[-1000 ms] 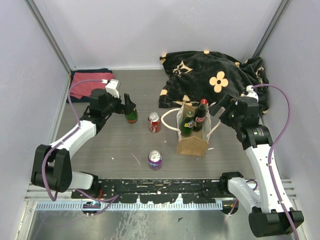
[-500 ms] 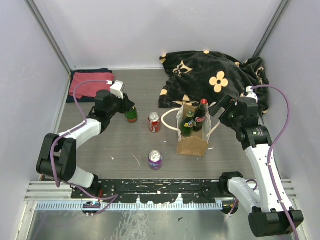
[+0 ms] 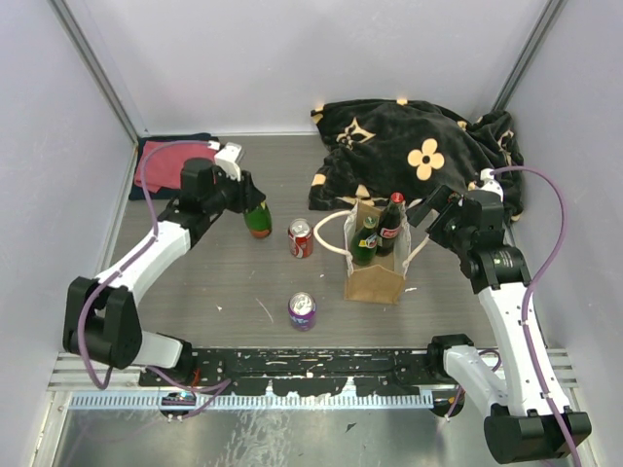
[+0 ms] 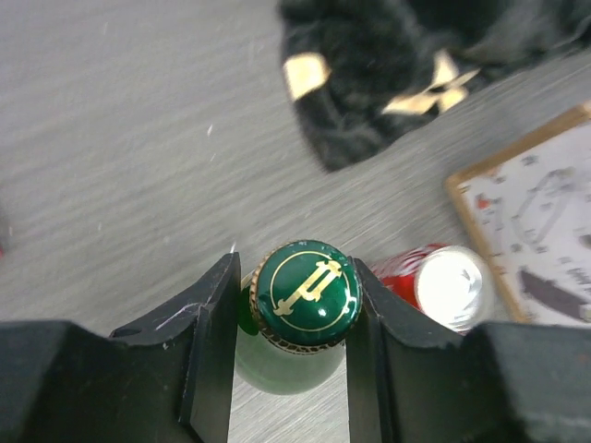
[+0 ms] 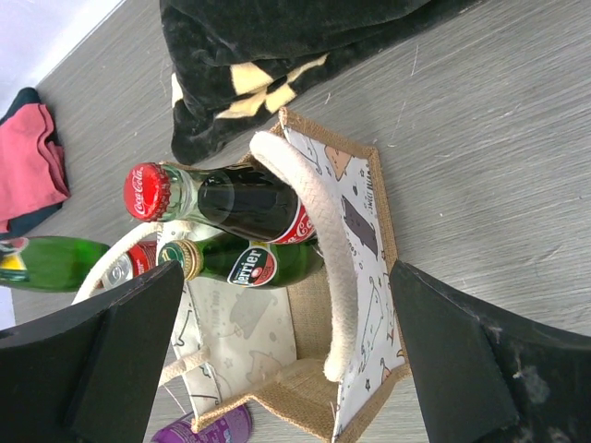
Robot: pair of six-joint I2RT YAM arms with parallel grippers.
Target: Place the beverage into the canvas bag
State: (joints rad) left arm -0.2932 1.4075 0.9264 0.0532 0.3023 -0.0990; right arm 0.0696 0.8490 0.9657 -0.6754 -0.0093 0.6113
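Observation:
A green glass bottle (image 3: 258, 222) with a green and gold cap (image 4: 307, 293) is held just off the table left of centre. My left gripper (image 3: 248, 199) (image 4: 294, 318) is shut on its neck just under the cap, one finger on each side. The canvas bag (image 3: 375, 279) (image 5: 367, 214) stands upright right of centre, its cream handles hanging out. Inside it are a cola bottle (image 3: 392, 220) (image 5: 249, 205) and a green Perrier bottle (image 3: 365, 241) (image 5: 270, 262). My right gripper (image 3: 431, 216) (image 5: 286, 277) hovers open beside the bag's right side, holding nothing.
A red can (image 3: 301, 238) (image 4: 443, 284) stands between the green bottle and the bag. A purple can (image 3: 302, 310) (image 5: 208, 426) stands nearer the front. A black flower-patterned blanket (image 3: 419, 156) lies at the back right, a pink cloth (image 3: 175, 161) at the back left.
My left gripper has closed on the green bottle's neck, and the left arm has shifted slightly. The right arm and the bag have not moved.

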